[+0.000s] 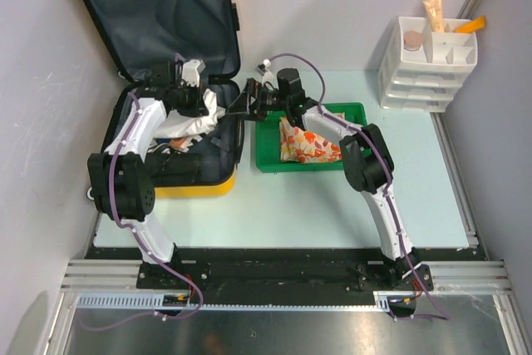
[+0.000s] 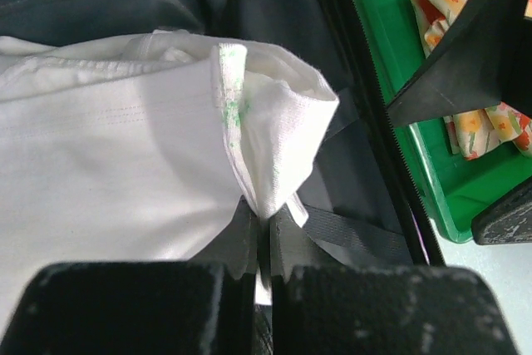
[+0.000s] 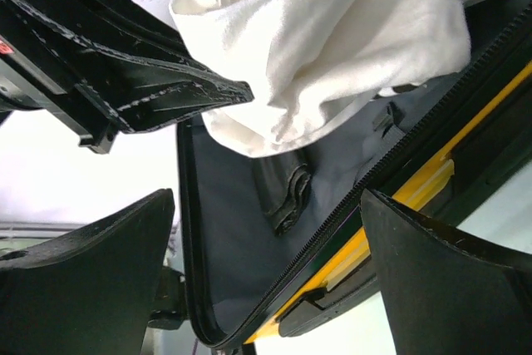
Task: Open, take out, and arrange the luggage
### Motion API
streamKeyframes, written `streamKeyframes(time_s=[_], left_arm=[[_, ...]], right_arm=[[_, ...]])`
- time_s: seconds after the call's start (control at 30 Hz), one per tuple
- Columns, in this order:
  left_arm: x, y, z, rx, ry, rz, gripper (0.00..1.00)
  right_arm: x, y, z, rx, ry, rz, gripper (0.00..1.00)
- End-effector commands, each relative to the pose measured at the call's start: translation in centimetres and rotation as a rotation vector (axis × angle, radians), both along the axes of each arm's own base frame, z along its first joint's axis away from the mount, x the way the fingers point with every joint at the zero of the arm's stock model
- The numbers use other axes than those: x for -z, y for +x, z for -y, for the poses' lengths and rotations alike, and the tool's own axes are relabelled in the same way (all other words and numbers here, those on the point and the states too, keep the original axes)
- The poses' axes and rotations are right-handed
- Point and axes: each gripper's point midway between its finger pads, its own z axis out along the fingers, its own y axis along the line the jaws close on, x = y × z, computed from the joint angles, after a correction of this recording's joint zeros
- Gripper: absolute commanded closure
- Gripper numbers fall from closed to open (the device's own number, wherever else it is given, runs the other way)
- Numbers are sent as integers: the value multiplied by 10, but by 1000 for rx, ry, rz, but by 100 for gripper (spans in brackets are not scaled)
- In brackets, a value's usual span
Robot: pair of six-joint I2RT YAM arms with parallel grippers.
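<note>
The yellow luggage (image 1: 199, 184) lies open at the left, its lid (image 1: 158, 18) propped up showing dark grey lining. My left gripper (image 1: 202, 104) is shut on a white garment (image 1: 184, 126) and holds it over the open case; in the left wrist view the garment (image 2: 125, 164) is pinched between the fingertips (image 2: 291, 243). My right gripper (image 1: 247, 110) is open and empty at the case's right edge, by the green tray. In the right wrist view the white garment (image 3: 349, 47) hangs above the lining (image 3: 241, 239) and the yellow shell edge (image 3: 416, 193).
A green tray (image 1: 268, 160) in the middle holds a folded floral cloth (image 1: 307, 143). A white drawer organizer (image 1: 428, 60) with small items stands at the back right. More items lie in the case under the garment.
</note>
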Motion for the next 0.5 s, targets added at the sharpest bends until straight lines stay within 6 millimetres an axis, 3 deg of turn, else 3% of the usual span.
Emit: streamKeyframes(time_s=[0.0,0.1,0.17,0.3,0.4,0.47], left_arm=[[-27,-5,9,35,-33,62,100],[-32,-10,11,39,-45,66,100],[-35,-12,13,33,-61,61,100],[-39,-11,14,18,-82,50,100],[-38,-9,13,1,-86,40,100],[-39,-8,14,-1,-94,40,100]], right_arm=[[-8,3,0,111,-79,175,0],[-16,8,22,134,-103,188,1],[-34,5,25,133,-82,213,1],[-60,-15,8,86,-11,186,0],[-63,-31,-14,48,8,188,0],[-65,-27,-23,58,15,194,0]])
